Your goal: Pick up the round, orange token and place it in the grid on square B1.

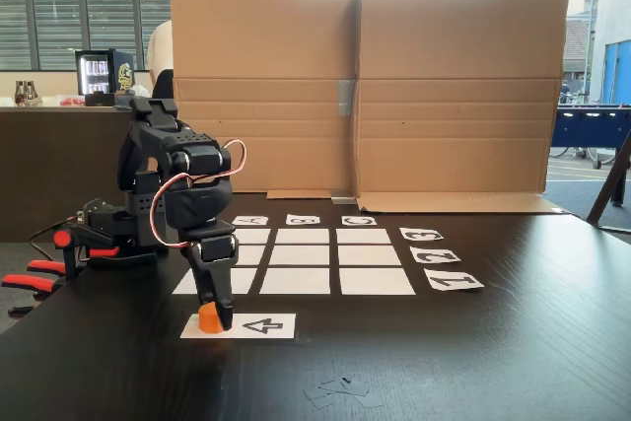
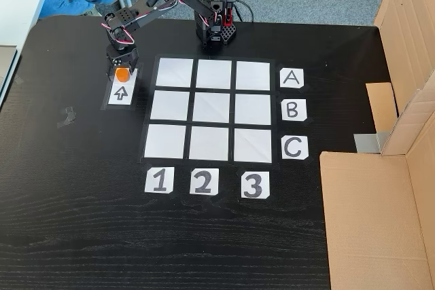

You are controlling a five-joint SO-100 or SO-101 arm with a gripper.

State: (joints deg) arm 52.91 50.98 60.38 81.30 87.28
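The orange token rests on the end of a white arrow card, outside the grid. My gripper is lowered over it, pointing down, with a black finger touching the token's right side in the fixed view from the table's side. The jaws are about half open and closing. The grid of white paper cells lies beside the card. Square B1 is bare; in the fixed view from above it is just right of the card.
Label cards A, B, C and 1, 2, 3 border the grid. A cardboard wall stands behind it. The arm's base and orange-handled clamps sit at the table edge. Paper scraps lie near the front.
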